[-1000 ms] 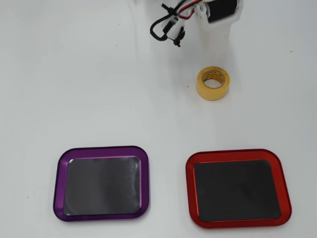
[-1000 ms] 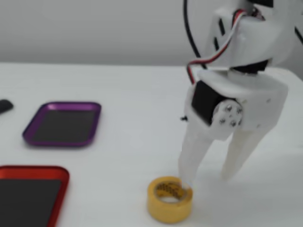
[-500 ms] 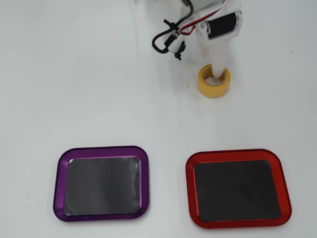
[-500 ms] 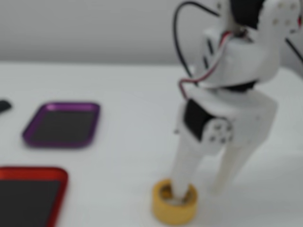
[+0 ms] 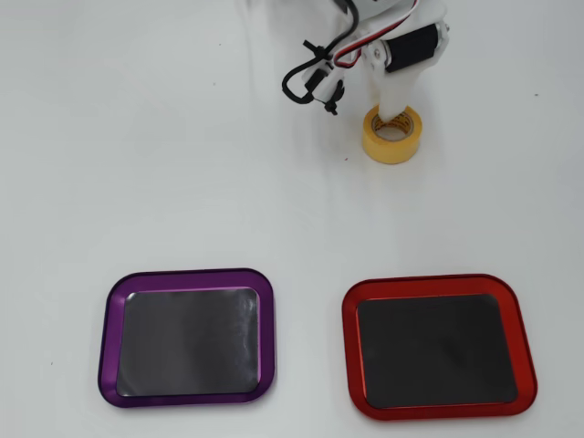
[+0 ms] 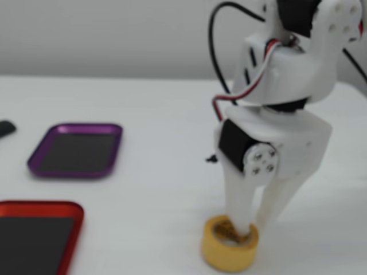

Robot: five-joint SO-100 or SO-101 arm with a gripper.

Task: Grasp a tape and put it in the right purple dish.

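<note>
white gripper point(image 6: 255, 226) straddling the wall of the yellow tape point(image 5: 392, 137) at two o'clock overhead, fingers closed, purple dish point(image 5: 108, 339) at seven, red tray point(image 5: 522, 339) at five

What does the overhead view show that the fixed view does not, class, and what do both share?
Only the overhead view shows the whole red tray and both trays side by side. Only the fixed view shows the gripper from the side, one finger inside the tape, one outside, and a dark object at the left edge. Both show the purple dish, empty.
</note>
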